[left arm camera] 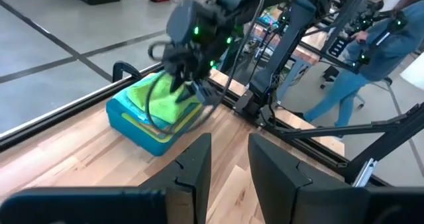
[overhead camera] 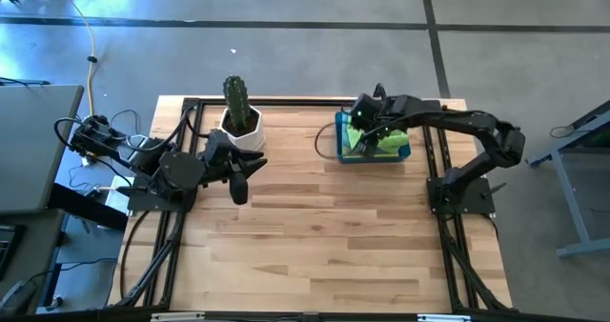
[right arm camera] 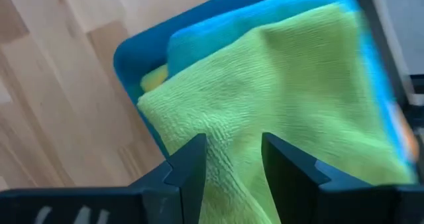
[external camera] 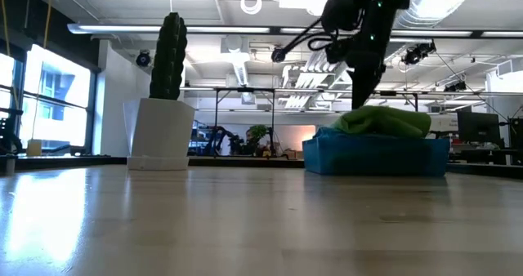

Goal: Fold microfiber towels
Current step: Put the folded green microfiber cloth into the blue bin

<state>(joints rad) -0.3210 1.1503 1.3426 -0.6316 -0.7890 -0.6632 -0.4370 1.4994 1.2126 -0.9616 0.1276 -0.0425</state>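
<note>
Lime green towel (right arm camera: 265, 98) tops the stack in the blue bin (overhead camera: 343, 143) just right of the table's centre. The right gripper (right arm camera: 232, 168) hangs over it, fingers parted, holding nothing. Closing too deep could pinch 2 cloths or drag the bin.

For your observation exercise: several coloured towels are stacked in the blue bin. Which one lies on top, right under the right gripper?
The lime green towel: it covers the pile, while the light blue towel and yellow towel only peek out beneath it, below the right gripper.
</note>
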